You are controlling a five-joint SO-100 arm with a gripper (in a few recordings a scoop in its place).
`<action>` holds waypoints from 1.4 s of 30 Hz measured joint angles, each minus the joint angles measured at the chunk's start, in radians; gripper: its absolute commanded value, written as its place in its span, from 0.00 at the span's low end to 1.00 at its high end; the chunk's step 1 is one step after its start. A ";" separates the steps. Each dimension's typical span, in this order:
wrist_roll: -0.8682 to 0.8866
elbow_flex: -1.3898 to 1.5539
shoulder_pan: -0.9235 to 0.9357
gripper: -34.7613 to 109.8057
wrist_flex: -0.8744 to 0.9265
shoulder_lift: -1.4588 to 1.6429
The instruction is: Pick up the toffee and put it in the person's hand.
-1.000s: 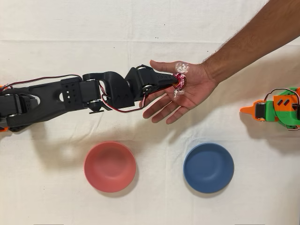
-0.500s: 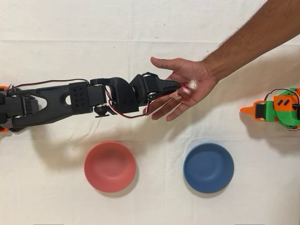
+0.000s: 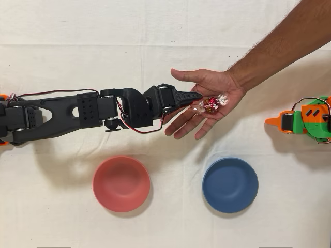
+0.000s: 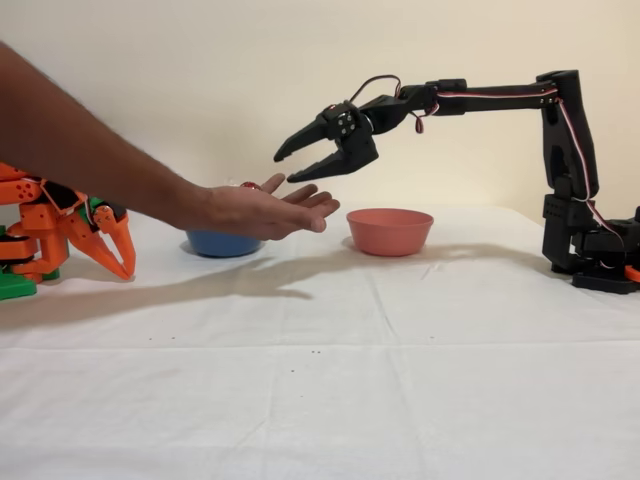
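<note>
End effector (image 4: pixel 284 168) hovers agape, seemingly empty, above the person's hand (image 3: pixel 209 101) cradling the toffee (image 3: pixel 210 104).

Looking like a hobby robotics setup or small lab: 2 little servo arms, a black arm (image 4: pixel 520 95) and an idle orange arm (image 4: pixel 50 230), are sitting on a cloth-covered counter (image 4: pixel 320 400) against a plain beige wall (image 4: pixel 200 60).

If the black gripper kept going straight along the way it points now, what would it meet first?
Probably the person's hand: the open gripper points down-left above the fingers, toward the palm holding the toffee.
</note>
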 measured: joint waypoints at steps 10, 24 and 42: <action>0.080 0.199 0.077 0.31 0.000 0.242; 0.239 0.410 0.179 0.24 0.224 0.661; 0.239 0.963 0.299 0.24 0.365 1.246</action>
